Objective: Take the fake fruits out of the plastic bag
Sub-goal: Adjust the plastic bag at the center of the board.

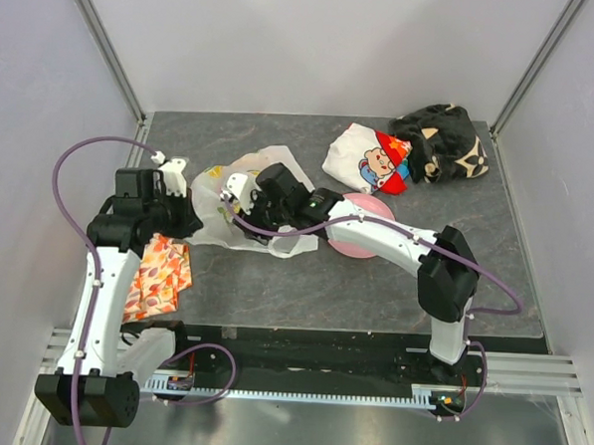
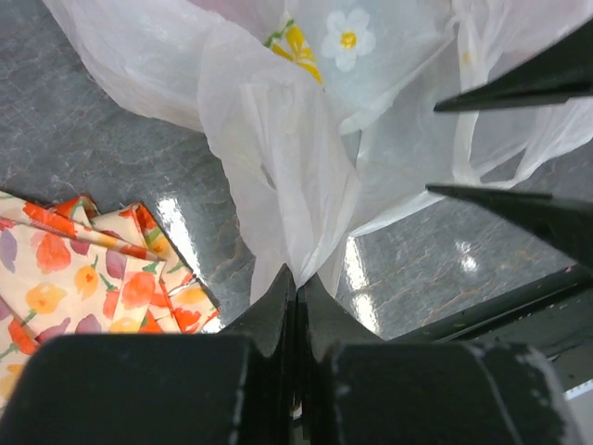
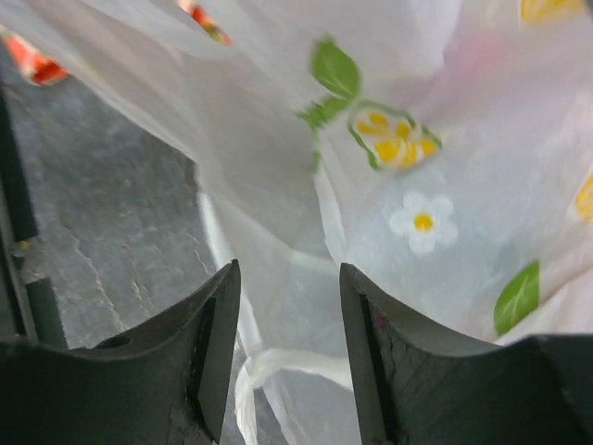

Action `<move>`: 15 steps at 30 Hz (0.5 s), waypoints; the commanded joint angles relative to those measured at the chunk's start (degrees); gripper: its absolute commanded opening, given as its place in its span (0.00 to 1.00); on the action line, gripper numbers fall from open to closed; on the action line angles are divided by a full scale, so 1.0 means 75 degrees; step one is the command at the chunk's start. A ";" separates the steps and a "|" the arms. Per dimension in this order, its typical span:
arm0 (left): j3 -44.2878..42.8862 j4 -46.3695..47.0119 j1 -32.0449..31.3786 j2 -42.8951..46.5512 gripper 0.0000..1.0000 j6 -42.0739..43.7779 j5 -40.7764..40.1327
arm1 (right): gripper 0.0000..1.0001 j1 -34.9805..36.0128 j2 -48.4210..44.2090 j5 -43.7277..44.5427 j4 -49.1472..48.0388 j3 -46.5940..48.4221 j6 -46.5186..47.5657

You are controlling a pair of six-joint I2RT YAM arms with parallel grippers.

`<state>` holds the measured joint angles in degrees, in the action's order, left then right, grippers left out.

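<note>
The plastic bag point(image 1: 248, 176) is thin, translucent white with flower and leaf prints, and lies crumpled on the dark table, left of centre. My left gripper point(image 1: 190, 213) is shut on a gathered fold of the bag's edge point(image 2: 283, 185); its fingertips point(image 2: 296, 274) pinch the film. My right gripper point(image 3: 287, 271) stands open right at the bag point(image 3: 417, 176), with film and a twisted handle strip in the gap but not clamped. In the left wrist view the right gripper point(image 2: 432, 148) shows as two spread black fingers against the bag. The fake fruits are hidden.
An orange patterned cloth point(image 1: 160, 275) point(image 2: 83, 269) lies at the left, near the front edge. A pink plate point(image 1: 347, 247) sits under the right forearm. A white cartoon cloth point(image 1: 365, 158) and a black cloth point(image 1: 443, 140) lie at the back right.
</note>
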<state>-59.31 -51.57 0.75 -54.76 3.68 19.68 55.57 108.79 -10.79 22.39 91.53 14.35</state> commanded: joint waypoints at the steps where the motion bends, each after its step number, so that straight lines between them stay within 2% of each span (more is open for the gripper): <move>1: -0.0821 0.0442 0.0134 0.0071 0.02 -0.0807 0.0795 | 0.52 0.0090 0.0327 -0.1281 0.0529 0.1140 0.0934; 5: -0.1255 0.0419 0.0134 0.0013 0.02 -0.1041 0.1102 | 0.44 0.0090 0.1020 -0.1596 0.0893 0.2103 0.1087; 11: -0.1760 0.0408 0.0157 -0.0186 0.02 -0.1276 0.1617 | 0.41 0.0137 0.1817 -0.1867 0.1069 0.2761 0.0911; 15: -0.1912 0.0245 0.0204 -0.0163 0.01 -0.1195 0.1817 | 0.43 0.0126 0.2356 -0.0418 0.0521 0.2948 0.0268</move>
<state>-70.46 -50.83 2.17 -56.25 -3.22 28.32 55.94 122.87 -21.50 28.27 110.91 20.21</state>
